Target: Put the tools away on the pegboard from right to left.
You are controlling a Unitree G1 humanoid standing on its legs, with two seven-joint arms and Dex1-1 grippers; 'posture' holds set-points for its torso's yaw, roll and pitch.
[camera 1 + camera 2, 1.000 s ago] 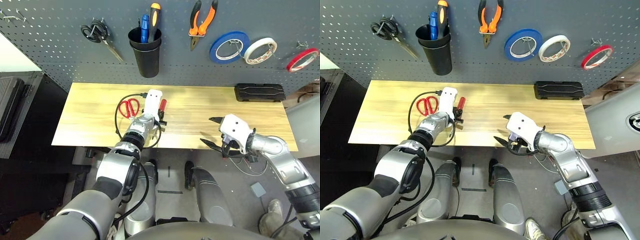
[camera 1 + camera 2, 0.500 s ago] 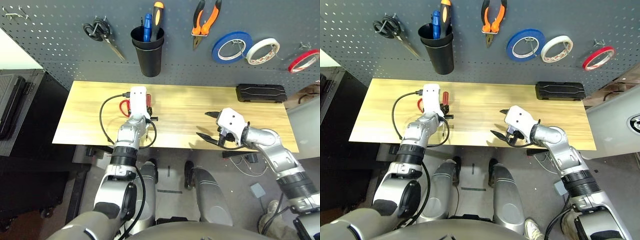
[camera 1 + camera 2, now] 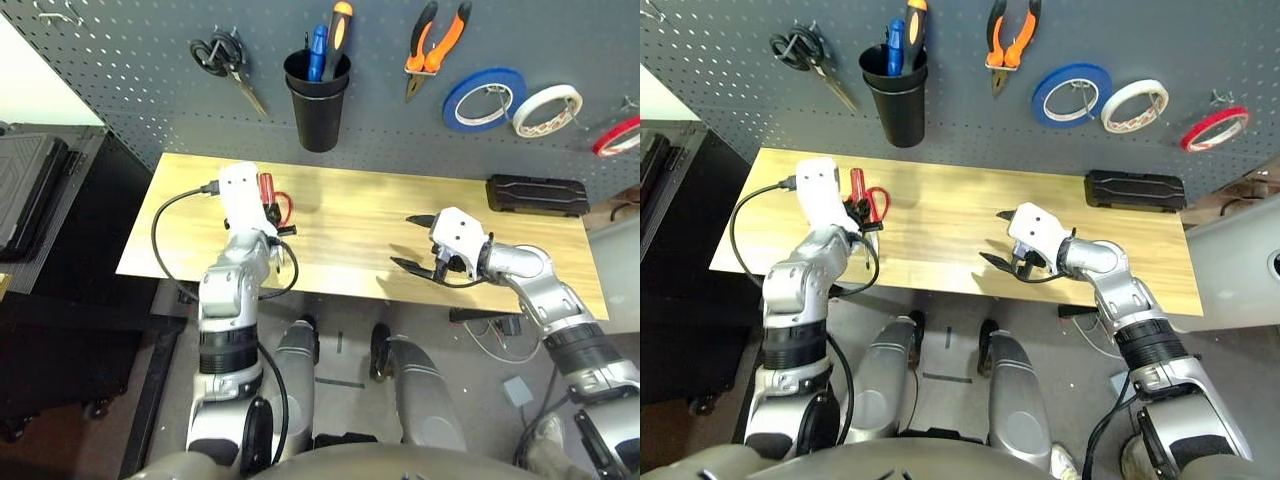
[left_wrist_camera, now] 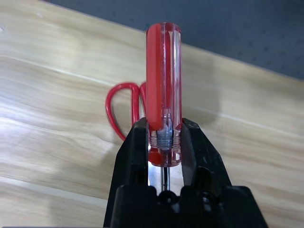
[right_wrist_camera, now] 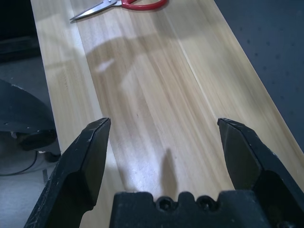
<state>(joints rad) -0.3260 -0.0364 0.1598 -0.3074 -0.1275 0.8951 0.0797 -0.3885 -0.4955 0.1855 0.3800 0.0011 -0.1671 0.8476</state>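
Observation:
My left gripper (image 4: 164, 130) is shut on the slim red-handled screwdriver (image 4: 163, 90), gripping the base of its handle well above the left part of the table (image 3: 350, 235). The red-handled scissors (image 3: 283, 206) lie on the wood right behind and beside the gripper, partly hidden by it. My right gripper (image 3: 412, 242) hovers open and empty over the table's front middle. On the pegboard (image 3: 130, 90) hang the orange-and-black pliers (image 3: 436, 45) and, at the far right, the thin red tape ring (image 3: 620, 135). The black cup (image 3: 318, 100) holds two other screwdrivers.
Black-handled scissors (image 3: 225, 62) hang at the pegboard's left. Blue tape (image 3: 483, 98) and white tape (image 3: 545, 108) hang between the pliers and the red ring. A black case (image 3: 535, 195) lies at the table's back right. A dark cabinet (image 3: 40, 190) stands to the left.
The camera view has shifted. My left gripper carried the screwdriver to my left, past the red scissors. My right gripper moved in from the front edge over the table.

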